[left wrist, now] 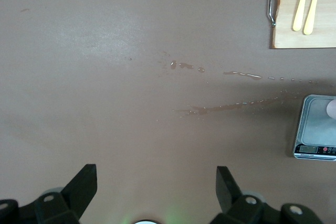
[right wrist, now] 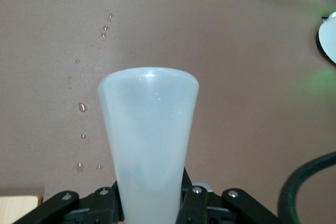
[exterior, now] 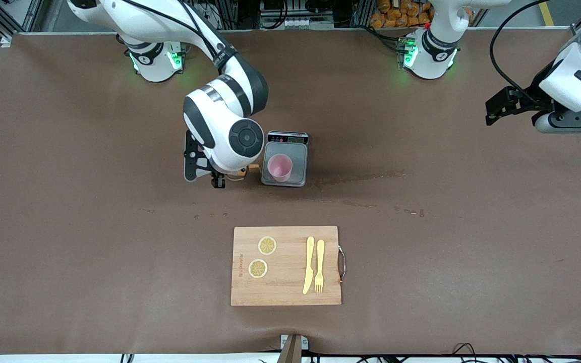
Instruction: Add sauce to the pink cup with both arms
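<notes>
The pink cup [exterior: 279,167] stands upright on a grey scale [exterior: 300,172] near the table's middle; its rim just shows in the left wrist view [left wrist: 332,108]. My right gripper [exterior: 217,179] is shut on the sauce [exterior: 253,166], a frosted white bottle [right wrist: 149,140] held on its side beside the scale, toward the right arm's end. Its orange nozzle points at the cup and reaches the scale's edge. Most of the bottle is hidden under the wrist in the front view. My left gripper [exterior: 492,108] [left wrist: 157,174] waits open and empty over the left arm's end of the table.
A wooden cutting board [exterior: 285,295] lies nearer the front camera, with two lemon slices [exterior: 267,245], a yellow knife [exterior: 309,264] and a fork [exterior: 320,266]. Wet streaks [exterior: 366,177] mark the brown table beside the scale, toward the left arm's end.
</notes>
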Robot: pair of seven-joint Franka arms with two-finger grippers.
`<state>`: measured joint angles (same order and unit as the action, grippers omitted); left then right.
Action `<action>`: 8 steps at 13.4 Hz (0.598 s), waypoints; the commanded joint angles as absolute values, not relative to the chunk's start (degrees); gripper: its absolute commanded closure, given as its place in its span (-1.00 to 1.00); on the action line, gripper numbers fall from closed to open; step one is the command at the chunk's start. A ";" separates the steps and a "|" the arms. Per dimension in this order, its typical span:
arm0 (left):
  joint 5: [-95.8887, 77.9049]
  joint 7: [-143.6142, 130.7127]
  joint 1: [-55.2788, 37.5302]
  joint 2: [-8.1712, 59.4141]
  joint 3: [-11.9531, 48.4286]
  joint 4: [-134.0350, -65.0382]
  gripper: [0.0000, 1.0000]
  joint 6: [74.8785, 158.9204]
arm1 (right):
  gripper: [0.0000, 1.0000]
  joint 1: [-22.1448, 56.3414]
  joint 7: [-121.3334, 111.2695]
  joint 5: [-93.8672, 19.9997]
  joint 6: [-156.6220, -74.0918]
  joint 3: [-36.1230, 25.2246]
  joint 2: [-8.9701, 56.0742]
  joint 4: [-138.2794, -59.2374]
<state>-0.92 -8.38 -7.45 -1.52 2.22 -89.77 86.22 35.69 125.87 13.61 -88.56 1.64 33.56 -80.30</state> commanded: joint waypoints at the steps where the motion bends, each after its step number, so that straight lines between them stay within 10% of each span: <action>1: -1.76 -8.44 -7.47 -2.11 1.93 -89.12 -1.00 84.73 | 0.39 37.97 128.75 16.26 -86.22 1.14 35.33 -77.96; 8: -1.49 -7.30 -7.47 -2.55 2.02 -89.12 -1.00 84.64 | 0.58 37.00 127.88 15.64 -86.31 1.23 34.72 -77.78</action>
